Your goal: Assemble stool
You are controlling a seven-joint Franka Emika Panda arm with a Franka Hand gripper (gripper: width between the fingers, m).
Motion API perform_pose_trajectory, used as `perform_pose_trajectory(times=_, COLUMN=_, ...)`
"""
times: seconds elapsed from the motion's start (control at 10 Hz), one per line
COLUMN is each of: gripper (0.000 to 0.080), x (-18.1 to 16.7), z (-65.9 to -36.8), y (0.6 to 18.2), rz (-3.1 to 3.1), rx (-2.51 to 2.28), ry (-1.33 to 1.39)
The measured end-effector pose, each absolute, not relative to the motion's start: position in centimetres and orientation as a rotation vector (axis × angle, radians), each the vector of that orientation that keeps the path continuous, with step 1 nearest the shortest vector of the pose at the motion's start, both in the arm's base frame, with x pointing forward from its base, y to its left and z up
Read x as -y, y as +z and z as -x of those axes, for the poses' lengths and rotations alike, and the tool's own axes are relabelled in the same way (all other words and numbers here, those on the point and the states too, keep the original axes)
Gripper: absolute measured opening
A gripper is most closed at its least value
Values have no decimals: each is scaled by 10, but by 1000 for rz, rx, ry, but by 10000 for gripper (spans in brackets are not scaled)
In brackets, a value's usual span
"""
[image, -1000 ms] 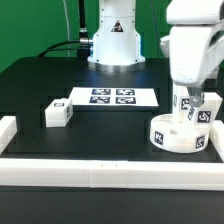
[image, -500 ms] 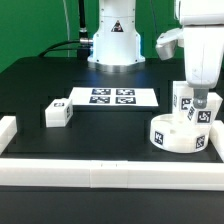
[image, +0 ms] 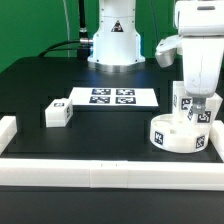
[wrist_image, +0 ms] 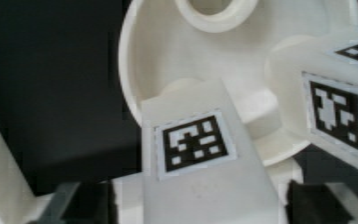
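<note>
The arm (image: 200, 50) has barely moved in the exterior view and now stands straight above the seat (image: 172, 140). The jaws, wide apart a moment ago, are still wide open around a leg (wrist_image: 197, 150), just starting to close. In the wrist view a dark finger (wrist_image: 87, 205) stands on each side of that leg with a gap, so the jaws are not grasping it yet.

Nothing else has moved. The round seat lies at about 4 o'clock on the bench (image: 40, 80), with the leg between the open jaws standing on it and a second leg (image: 184, 101) just beside it toward 10 o'clock. A loose leg (image: 56, 113) waits well apart at 9 o'clock, and the marker board (image: 112, 97) lies toward 12 o'clock of centre.

This looks like the start of a grip rather than a release. The likely next job is seating or twisting this leg into the seat. The neighbouring leg stands very near, so a finger could nudge it.
</note>
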State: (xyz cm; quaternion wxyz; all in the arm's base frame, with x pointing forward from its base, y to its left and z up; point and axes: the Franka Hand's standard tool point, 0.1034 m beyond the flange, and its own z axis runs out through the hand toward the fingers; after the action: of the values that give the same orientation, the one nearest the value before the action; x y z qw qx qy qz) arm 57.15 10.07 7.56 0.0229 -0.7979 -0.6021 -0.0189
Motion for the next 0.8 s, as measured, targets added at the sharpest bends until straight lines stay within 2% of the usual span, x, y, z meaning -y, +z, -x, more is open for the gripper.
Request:
perform_pose_trajectory(times=0.1, gripper=342, x=-101, z=-572, y=76, rz=2471, rx=1864, ry=-59)
perform_pose_trajectory(times=0.5, gripper=343, x=-100, z=-572, y=76, rz=2513, rx=1805, ry=-58)
perform_pose_trajectory(times=0.8, gripper=343, x=-99, z=-572, y=76, rz=2719, rx=1455, ry=-51)
